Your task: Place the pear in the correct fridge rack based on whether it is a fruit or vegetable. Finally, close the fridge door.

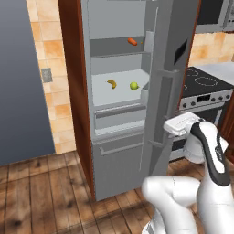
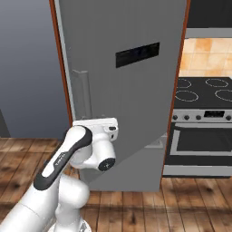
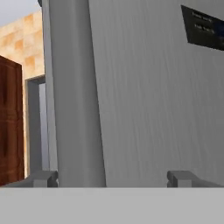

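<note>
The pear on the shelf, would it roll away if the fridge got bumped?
Probably a little. The pear looks small, round and smooth, and it sits loose on the flat white rack, so a bump might roll it. It lies apart from the banana, so nothing blocks it there.

Setting: home kitchen, rendered. Evidence: tall grey fridge set in a brown wood surround, fridge door part open with a black display strip. Inside, food on the shelves: pear and banana on the white fridge rack, carrot on the darker shelf above. Right of the fridge, a stove with ring burners and an oven front. Tan tiled wall, wood plank floor.
</note>
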Robot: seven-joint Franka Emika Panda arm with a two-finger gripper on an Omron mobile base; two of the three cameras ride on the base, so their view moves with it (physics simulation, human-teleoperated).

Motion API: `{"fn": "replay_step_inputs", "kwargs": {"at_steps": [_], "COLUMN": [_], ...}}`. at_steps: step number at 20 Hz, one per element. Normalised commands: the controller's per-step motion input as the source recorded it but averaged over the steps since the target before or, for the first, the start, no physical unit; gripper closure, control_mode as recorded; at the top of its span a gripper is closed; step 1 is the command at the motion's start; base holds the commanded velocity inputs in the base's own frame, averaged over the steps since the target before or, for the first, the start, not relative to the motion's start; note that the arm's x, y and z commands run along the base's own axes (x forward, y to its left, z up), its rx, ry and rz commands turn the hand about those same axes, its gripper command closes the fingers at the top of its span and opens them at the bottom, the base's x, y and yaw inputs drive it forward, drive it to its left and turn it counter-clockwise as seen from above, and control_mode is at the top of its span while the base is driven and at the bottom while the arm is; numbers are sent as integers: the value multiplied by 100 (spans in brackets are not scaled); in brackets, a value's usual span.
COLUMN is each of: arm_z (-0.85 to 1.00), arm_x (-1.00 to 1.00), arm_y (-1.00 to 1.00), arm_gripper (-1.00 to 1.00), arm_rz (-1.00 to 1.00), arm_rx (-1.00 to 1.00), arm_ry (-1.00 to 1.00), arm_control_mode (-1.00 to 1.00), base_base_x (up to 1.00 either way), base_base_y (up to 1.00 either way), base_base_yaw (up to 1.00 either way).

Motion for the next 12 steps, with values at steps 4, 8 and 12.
{"fn": "replay_step_inputs", "kwargs": {"at_steps": [4, 8, 12], "arm_z": [22, 20, 39], "arm_x": [52, 53, 54], "arm_y": [64, 65, 58], "arm_gripper": [-100, -100, -100], "arm_rz": [0, 0, -4], "arm_rx": [0, 0, 0], "arm_ry": [-13, -13, -8], "arm_control_mode": [-100, -100, -100], "base_base_x": [0, 0, 0], "base_base_y": [0, 0, 0], "base_base_yaw": [0, 0, 0]}}
